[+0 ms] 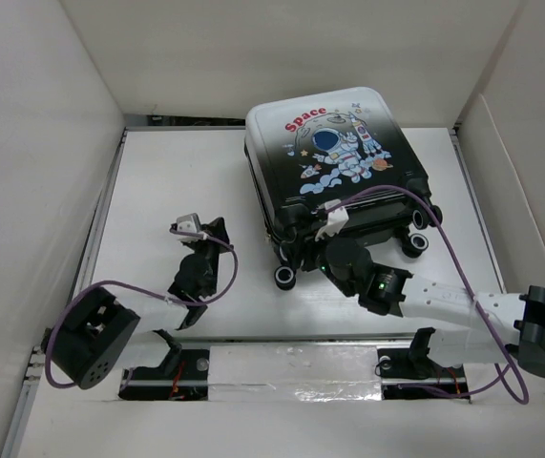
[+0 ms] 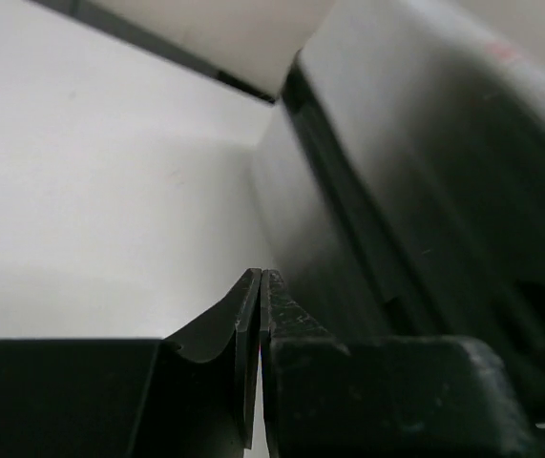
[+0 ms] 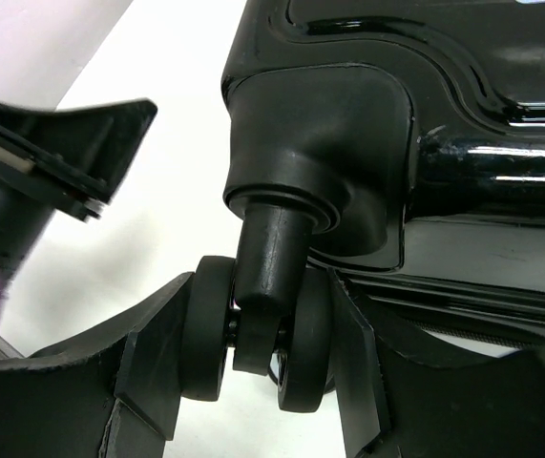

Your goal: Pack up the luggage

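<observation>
The luggage (image 1: 334, 157) lies flat and closed at the back right of the table, its astronaut and "Space" print facing up and its black wheels toward the arms. My right gripper (image 1: 327, 250) is at the case's near edge. In the right wrist view, the right gripper (image 3: 261, 291) has its fingers pressed against both sides of a twin black wheel (image 3: 205, 329). My left gripper (image 1: 217, 231) is shut with nothing in it, just left of the case. Seen from the left wrist, the left gripper's (image 2: 261, 274) closed tips sit beside the dark side of the luggage (image 2: 425, 191).
White walls (image 1: 33, 143) close in the white table (image 1: 177, 172) on the left, back and right. A free wheel (image 1: 283, 277) and two more (image 1: 415, 242) stick out from the case's near edge. A purple cable (image 1: 453, 248) loops over the right arm. A metal rail (image 1: 291, 363) runs along the near edge.
</observation>
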